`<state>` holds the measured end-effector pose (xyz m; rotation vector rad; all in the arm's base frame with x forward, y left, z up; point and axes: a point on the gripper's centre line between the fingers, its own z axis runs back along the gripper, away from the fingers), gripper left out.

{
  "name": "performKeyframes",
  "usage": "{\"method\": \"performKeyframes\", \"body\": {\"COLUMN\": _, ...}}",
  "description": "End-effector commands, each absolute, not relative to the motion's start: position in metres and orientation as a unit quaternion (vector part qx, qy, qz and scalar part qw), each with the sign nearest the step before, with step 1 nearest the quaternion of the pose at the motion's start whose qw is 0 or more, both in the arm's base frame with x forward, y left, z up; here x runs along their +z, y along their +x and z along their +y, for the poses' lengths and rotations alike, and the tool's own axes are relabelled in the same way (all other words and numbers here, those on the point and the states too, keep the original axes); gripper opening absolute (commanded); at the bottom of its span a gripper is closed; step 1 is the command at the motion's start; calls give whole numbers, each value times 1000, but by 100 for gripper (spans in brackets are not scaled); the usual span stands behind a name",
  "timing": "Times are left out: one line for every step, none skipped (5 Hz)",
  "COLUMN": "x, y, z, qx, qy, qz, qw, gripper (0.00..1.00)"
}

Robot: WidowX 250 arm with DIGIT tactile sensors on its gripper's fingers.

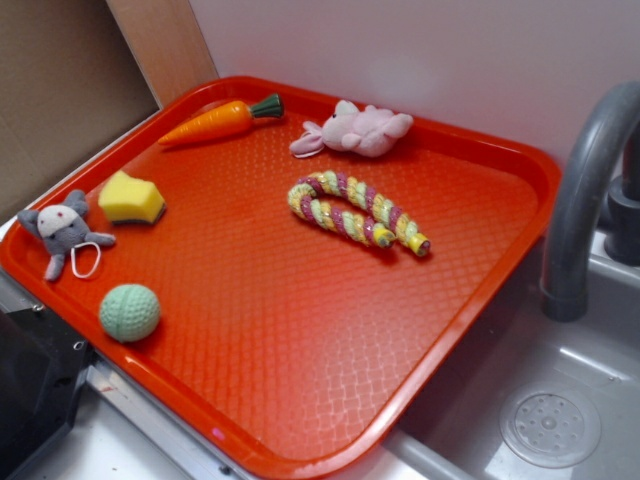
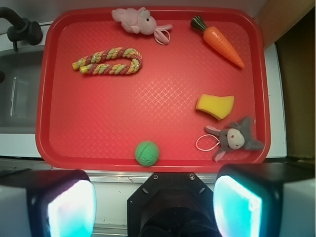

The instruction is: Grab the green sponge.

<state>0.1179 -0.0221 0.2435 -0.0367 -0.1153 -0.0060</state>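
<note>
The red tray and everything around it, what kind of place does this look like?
Probably a toy kitchen sink set up as a robot test bench: a grey faucet curves over a plastic basin with a drain, and the red tray beside it holds small toys and a sponge.

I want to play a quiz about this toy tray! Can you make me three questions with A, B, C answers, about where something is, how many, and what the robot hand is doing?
1. What lies closest to the sponge?
A. the grey mouse
B. the rope
C. the pink bunny

2. How many toys and things lie on the tray?
A. four
B. six
C. nine

3. The gripper is:
A. shut on the sponge
B. shut on the ball
C. open, holding nothing

Answers: 1 A, the mouse lies right beside the sponge. 2 B, counting the carrot too. 3 C, its fingers stand wide apart, off the tray.
</note>
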Motion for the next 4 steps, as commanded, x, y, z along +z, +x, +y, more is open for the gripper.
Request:
{"method": "performKeyframes", "body": {"x": 243, "y": 118, "z": -22, "qx": -3, "qy": -18, "qz": -58, "qw": 998, "gripper": 100}}
{"method": "performKeyframes", "body": {"x": 242, "y": 156, "z": -8, "qx": -57, "qy": 0, "qz": -97, "qw": 994, "gripper": 100}}
{"method": "performKeyframes", "body": {"x": 232, "y": 200, "z": 14, "qx": -151, "qy": 46, "qz": -100, "qw": 982, "gripper": 100}}
{"method": "performKeyframes", "body": {"x": 221, "y": 229, "z": 28, "qx": -232, "qy": 104, "qz": -87, "qw": 963, "gripper": 100}}
